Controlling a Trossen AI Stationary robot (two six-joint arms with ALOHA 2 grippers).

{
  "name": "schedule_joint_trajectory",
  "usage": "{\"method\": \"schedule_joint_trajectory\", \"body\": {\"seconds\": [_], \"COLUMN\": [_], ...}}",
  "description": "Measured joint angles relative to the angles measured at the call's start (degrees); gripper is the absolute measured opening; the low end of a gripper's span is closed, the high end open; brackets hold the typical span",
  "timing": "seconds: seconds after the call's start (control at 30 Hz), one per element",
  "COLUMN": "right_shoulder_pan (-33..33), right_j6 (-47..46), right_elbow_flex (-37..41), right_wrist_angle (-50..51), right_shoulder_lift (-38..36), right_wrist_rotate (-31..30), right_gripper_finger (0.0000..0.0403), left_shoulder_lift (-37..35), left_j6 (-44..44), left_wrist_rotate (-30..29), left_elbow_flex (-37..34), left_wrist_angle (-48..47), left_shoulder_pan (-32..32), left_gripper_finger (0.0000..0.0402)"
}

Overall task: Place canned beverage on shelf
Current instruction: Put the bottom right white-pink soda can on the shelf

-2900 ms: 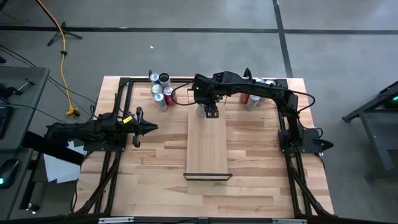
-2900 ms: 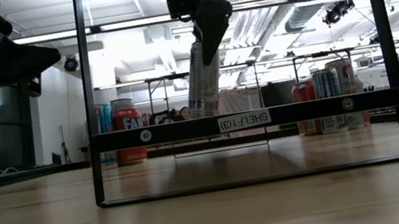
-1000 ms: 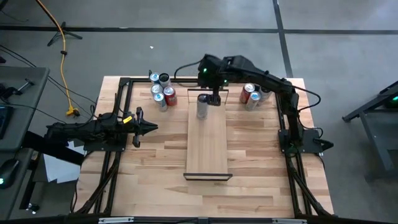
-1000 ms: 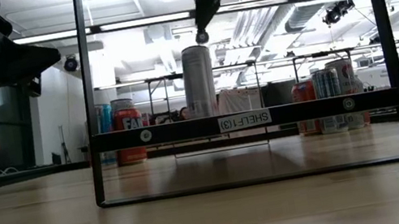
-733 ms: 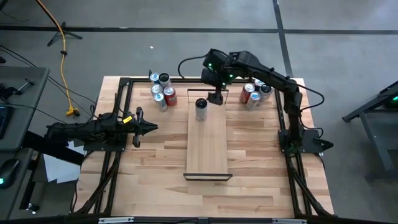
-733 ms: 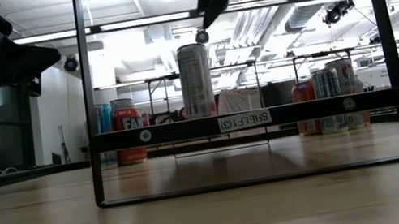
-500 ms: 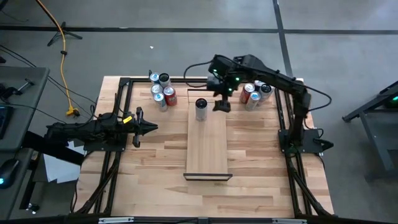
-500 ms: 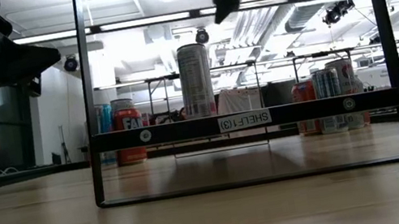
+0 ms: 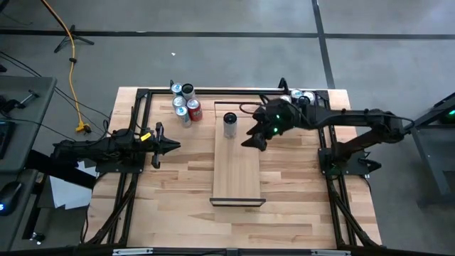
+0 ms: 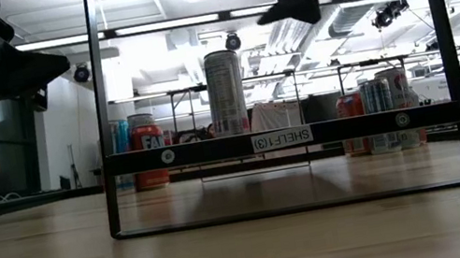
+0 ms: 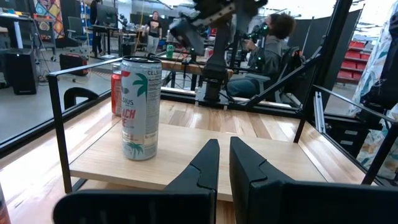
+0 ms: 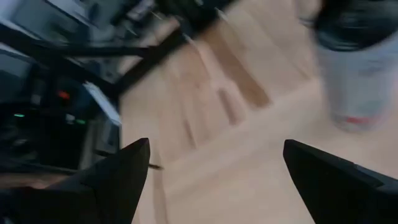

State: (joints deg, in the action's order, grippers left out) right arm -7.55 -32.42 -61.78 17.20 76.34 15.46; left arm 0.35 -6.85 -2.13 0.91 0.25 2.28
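Silver-and-white canned beverage [image 9: 229,124] stands upright, untouched, at the far end of the long pale wooden shelf [image 9: 237,174] (dark metal frames at its short ends), the right gripper [image 9: 250,139] just beside it with jaws released, while the left gripper [image 9: 170,146] waits clenched over the table [image 9: 181,203].

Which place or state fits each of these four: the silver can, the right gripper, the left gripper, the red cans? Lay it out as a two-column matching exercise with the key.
Things:
1. silver can
2. right gripper
3. left gripper
4. red cans

Places or states:
A. shut, waiting left of the shelf
B. on the tabletop by the shelf's far left and far right corners
C. upright on the shelf's far end
D. open, holding nothing, at the shelf's right edge

Pairs: 1-C, 2-D, 3-A, 4-B
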Motion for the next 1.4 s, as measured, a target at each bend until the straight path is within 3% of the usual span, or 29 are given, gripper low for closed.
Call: {"method": "schedule_joint_trajectory", "body": {"seconds": [0.13,0.3,0.4,0.57,0.63,0.77,0.9,1.4], "right_shoulder_pan": [1.68,3.04,3.08,3.1,3.1,2.48,2.15,0.72], "right_j6": [0.27,8.86,8.14,8.98,10.32,7.41,6.67,5.76], "right_elbow_flex": [3.56,1.39,0.24,0.27,1.35,3.99,6.31,6.38], "right_wrist_angle": [-10.33,-4.76,-2.79,-2.57,-4.58,-10.62,-19.16,-19.92], "right_shoulder_lift": [0.78,5.25,8.42,11.85,12.58,14.06,15.82,17.87], "right_wrist_rotate": [-1.32,-13.04,-17.57,-18.44,-19.09,-24.48,-25.8,-30.03], "right_gripper_finger": [0.0355,0.032,0.0254,0.0059,0.0019,0.0012,0.0006,0.0], "left_shoulder_lift": [-0.01,-0.01,0.0,-0.01,-0.01,-0.01,-0.01,0.0], "left_j6": [0.0,0.0,0.0,0.0,0.0,0.0,0.0,0.0], "left_wrist_rotate": [0.0,0.0,0.0,0.0,0.0,0.0,0.0,0.0], "left_elbow_flex": [-0.01,0.0,-0.01,-0.02,-0.02,0.0,0.0,0.0], "left_wrist_angle": [0.01,-0.02,0.0,-0.02,0.0,0.0,0.0,0.0], "left_shoulder_pan": [0.0,0.0,0.0,0.0,0.0,0.0,0.0,0.0], "left_gripper_finger": [0.0,0.0,0.0,0.0,0.0,0.0,0.0,0.0]}}
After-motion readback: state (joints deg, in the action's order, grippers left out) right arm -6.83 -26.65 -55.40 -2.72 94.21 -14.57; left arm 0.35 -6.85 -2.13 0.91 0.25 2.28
